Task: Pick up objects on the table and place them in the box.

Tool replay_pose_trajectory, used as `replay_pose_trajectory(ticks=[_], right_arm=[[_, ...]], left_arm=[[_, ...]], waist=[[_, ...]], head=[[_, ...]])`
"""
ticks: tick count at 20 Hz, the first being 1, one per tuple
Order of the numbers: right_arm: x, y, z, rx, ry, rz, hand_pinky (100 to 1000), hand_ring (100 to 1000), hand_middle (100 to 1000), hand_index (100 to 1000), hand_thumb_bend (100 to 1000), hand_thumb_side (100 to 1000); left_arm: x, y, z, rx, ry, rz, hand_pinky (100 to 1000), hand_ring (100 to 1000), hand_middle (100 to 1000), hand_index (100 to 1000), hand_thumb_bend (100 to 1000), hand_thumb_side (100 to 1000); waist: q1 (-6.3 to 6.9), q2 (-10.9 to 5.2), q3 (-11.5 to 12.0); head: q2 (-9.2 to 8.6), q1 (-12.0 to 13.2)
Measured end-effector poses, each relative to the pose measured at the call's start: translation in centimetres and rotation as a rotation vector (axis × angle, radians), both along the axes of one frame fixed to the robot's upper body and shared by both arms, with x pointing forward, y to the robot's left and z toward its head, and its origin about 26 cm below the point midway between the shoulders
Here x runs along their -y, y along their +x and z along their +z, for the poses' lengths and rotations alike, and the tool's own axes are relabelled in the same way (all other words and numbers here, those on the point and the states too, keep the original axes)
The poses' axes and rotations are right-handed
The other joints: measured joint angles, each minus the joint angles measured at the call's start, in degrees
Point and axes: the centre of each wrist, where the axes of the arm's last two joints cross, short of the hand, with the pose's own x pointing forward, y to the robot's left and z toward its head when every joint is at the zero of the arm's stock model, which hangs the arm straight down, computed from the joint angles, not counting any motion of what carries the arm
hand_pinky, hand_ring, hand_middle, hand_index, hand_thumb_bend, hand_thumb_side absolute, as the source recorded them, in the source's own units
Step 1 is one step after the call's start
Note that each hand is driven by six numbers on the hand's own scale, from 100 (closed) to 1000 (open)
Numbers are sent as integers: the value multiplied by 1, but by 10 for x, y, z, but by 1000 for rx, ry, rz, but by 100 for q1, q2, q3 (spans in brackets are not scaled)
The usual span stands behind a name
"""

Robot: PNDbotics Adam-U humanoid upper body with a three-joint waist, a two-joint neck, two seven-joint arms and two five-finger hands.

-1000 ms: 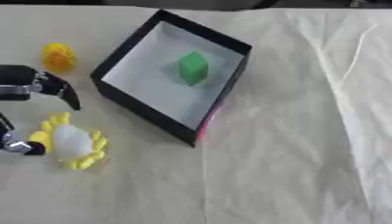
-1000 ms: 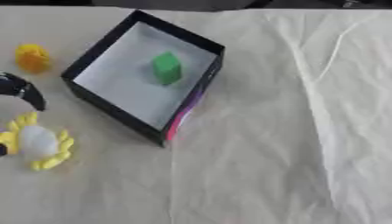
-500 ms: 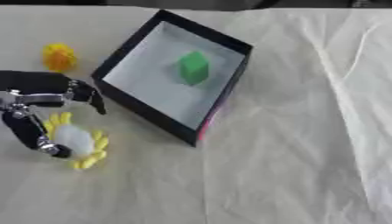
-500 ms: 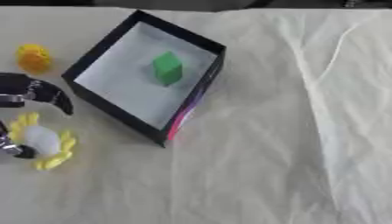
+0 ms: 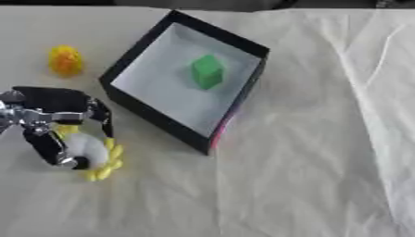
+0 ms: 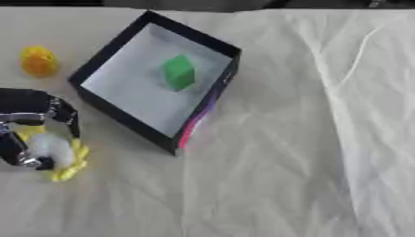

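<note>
A wrinkled cream cloth (image 5: 324,152) covers the table. At nine o'clock, the left hand (image 5: 50,115) curls its fingers around a white-and-yellow flower-shaped toy (image 5: 91,152). The black square box (image 5: 138,51) at twelve holds a green block (image 5: 207,71); a yellow-orange toy (image 5: 65,60) lies at ten.

Cream, wrinkled cloth (image 5: 324,152) spread over the whole counter, creased in long folds toward the right side. Dark strip (image 5: 210,3) along the far edge.
</note>
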Motion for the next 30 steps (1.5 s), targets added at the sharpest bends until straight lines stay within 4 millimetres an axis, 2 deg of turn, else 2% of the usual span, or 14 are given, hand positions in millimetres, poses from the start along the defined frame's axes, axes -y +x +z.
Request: replay_pose_trajectory(ticks=[3,6,8,10,11,12,13,14,15,17,20,24,27,30], right_arm=[[0,0,0,-1,1,-2,1000,695,628,798,100,607],[0,0,0,0,5,-1,1000,695,628,798,100,607],[0,0,0,0,9,0,1000,692,626,797,100,606],[0,0,0,-1,9,0,1000,691,625,796,100,609],[0,0,0,-1,9,0,1000,691,625,795,100,611],[0,0,0,-1,9,0,1000,691,624,795,100,611],[0,0,0,-1,9,0,1000,691,624,795,100,611],[0,0,0,-1,9,0,1000,691,624,795,100,611],[0,0,0,-1,9,0,1000,690,624,795,100,610],[0,0,0,-1,9,0,1000,690,623,794,100,611],[0,0,0,-3,10,-3,1000,689,622,793,100,614],[1,-1,-3,-12,9,-5,1000,686,620,787,100,620],[2,-2,-4,-19,7,-7,1000,684,618,786,100,629],[3,-1,-8,-30,11,-10,1000,682,617,785,100,632]], left_arm=[[0,-9,16,21,-27,-19,735,664,523,568,336,100],[1,-21,37,54,-55,-49,708,618,488,531,388,100],[1,-28,49,78,-66,-65,715,625,504,547,399,100],[0,-34,58,96,-65,-71,787,745,684,785,433,100],[-1,-36,60,100,-59,-69,843,808,742,854,499,100],[-1,-37,60,98,-52,-64,863,828,748,863,537,100],[-3,-38,59,94,-41,-56,872,837,749,868,596,187],[-4,-37,55,89,-25,-46,872,837,749,868,596,187],[-6,-36,51,86,-4,-34,886,853,750,875,706,347],[-10,-32,39,78,37,-10,893,862,745,870,771,395],[-18,-25,23,74,99,30,887,859,754,871,820,374],[-23,-13,7,78,144,73,868,847,744,865,840,219],[-21,-7,1,104,150,63,860,839,739,866,795,125],[-17,-4,-6,121,142,41,843,820,719,852,736,100]], waist=[[1,0,5],[11,0,20],[13,0,29],[13,0,30],[15,0,30],[17,0,30],[20,0,29],[22,0,28],[23,0,25],[23,0,10],[23,0,-1],[23,0,-1],[23,0,-1],[23,0,-1]], head=[[0,0],[0,-3],[0,-5],[0,-6],[0,-6],[0,-5],[0,-4],[0,1],[0,5],[0,12],[0,23],[0,25],[0,39],[0,61]])
